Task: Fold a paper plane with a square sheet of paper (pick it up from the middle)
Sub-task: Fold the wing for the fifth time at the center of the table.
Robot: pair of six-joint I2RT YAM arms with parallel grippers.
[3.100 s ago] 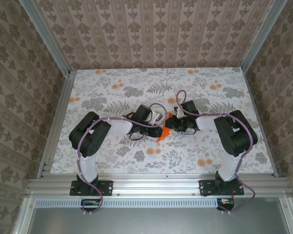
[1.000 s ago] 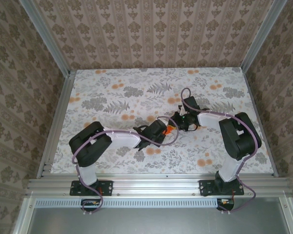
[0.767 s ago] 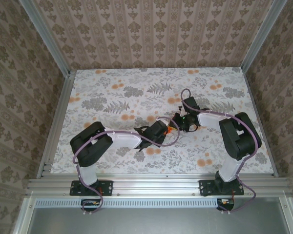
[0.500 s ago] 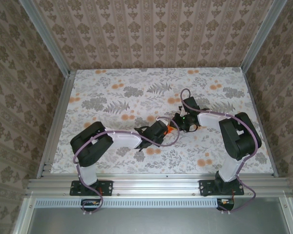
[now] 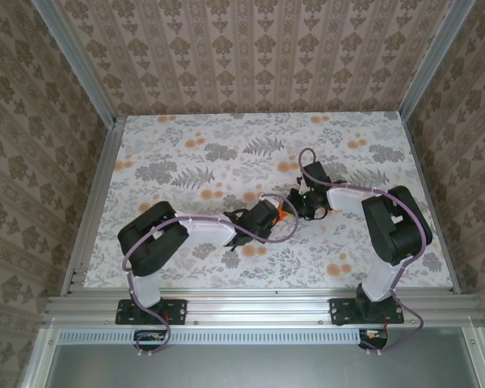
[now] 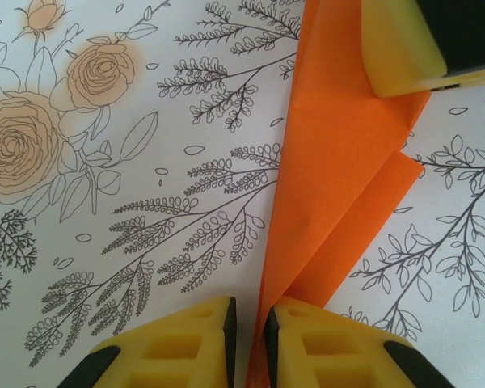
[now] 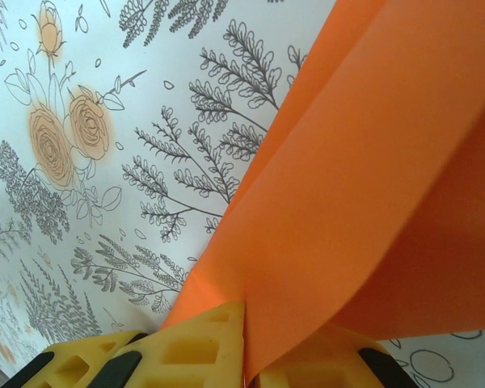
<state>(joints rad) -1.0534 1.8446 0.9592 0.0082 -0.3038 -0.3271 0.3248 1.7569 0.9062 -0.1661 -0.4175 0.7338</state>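
Robot lab test cell. Aluminium extrusion frame point(image 5: 259, 307) boxes in workspace, uprights at far corners. Walls point(image 5: 250, 56) are panels papered in beige damask pattern. Counter point(image 5: 170, 153) covered with printed floral sheet: grey leaves, pale orange blooms. Left arm point(image 5: 158, 238) and right arm point(image 5: 392, 222) bolted to rail at near edge. Purple cables point(image 5: 129, 267) run along arms. Perforated metal strip point(image 5: 259, 335) lies before rail.
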